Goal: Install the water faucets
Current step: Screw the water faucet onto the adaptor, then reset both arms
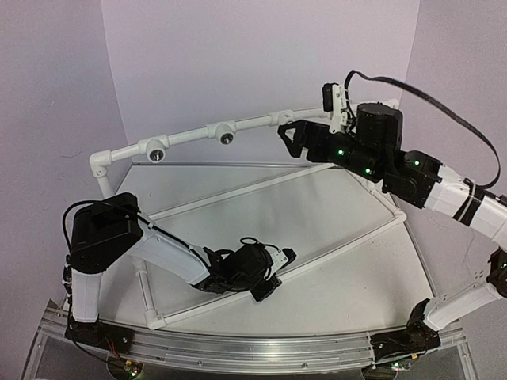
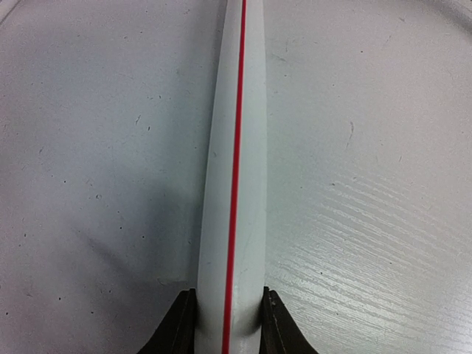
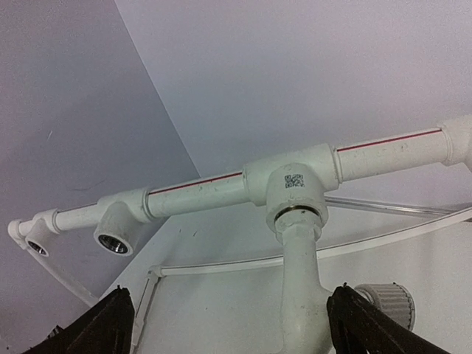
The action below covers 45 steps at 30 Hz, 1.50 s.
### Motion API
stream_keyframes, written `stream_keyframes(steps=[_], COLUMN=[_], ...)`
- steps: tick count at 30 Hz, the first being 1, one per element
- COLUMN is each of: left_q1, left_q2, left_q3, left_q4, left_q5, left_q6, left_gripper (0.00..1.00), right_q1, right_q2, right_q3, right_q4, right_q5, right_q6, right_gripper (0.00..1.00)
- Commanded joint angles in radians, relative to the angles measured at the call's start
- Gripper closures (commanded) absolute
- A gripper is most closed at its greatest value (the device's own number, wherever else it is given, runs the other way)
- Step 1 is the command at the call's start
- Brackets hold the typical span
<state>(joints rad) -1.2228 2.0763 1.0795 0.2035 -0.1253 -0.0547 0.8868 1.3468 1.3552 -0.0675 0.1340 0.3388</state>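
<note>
Up partway along the raised rail (image 3: 195, 192), screwed into the underside of a tee socket (image 3: 295, 173): white faucet (image 3: 302, 273), hanging straight down. Plain white plastic, round and smooth, thick stem widening toward the bottom, lower end cut off by the frame edge. Beside it, a ribbed grey knob (image 3: 389, 299), partly hidden. Dark metal ring (image 3: 299, 215) at the joint with the socket; small square code label (image 3: 293, 181) on the socket's face.

Right gripper (image 3: 230, 313) spread wide, holding nothing. Dark fingers (image 3: 110, 328) standing either side of the faucet, one well apart from it, the other just beside the stem and in front of the knob; contact there impossible to tell.

Left gripper (image 2: 228, 313) low over the table (image 2: 369, 221), clamped tight on a table pipe (image 2: 236, 147), black fingertips (image 2: 177, 328) pressed against both flanks of it.

Both pipes glossy white and round, each marked lengthwise with a thin red stripe. Farther along the rail, two more sockets (image 3: 114, 237), stubby white cylinders with dark round mouths ringed in metal, facing down and forward. Tabletop matt white, faintly grained and speckled with dark flecks. Backdrop of flat pale lilac panels (image 3: 258, 74).
</note>
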Motion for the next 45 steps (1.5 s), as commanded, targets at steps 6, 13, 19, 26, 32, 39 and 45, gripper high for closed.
stream_keyframes(steps=[6,13,19,26,32,39,45], left_q1=[0.015,0.013,0.013,-0.003,-0.025,-0.025,-0.026], left_q2=[0.132,-0.03,-0.196,-0.415,-0.644,-0.833,-0.887], left_q3=[-0.1,-0.077,0.012,0.116,0.259,0.415,0.499], left_q4=[-0.343,-0.402,-0.473,-0.528,-0.552,-0.552,-0.559], left_q5=[-0.029,-0.053,-0.025,0.064,0.122,0.085,-0.106], left_q6=[-0.15,-0.183,-0.225,-0.276,-0.275,-0.185,-0.124], left_gripper=[0.96,0.08,0.0,0.0,0.0,0.0,0.0], right_q1=[0.006,0.007,0.006,0.007,0.007,0.007,0.007], right_q2=[-0.115,-0.224,-0.274,-0.259,-0.3,-0.327,-0.312], right_q3=[0.089,0.061,0.033,0.075,0.101,0.109,0.152], right_q4=[-0.351,-0.454,-0.524,-0.688,-0.719,-0.672,-0.632], right_q5=[0.163,0.249,0.313,0.406,0.364,0.374,0.359], right_q6=[-0.111,-0.136,-0.153,-0.148,-0.158,-0.165,-0.173], right_gripper=[0.02,0.02,0.02,0.02,0.02,0.02,0.02])
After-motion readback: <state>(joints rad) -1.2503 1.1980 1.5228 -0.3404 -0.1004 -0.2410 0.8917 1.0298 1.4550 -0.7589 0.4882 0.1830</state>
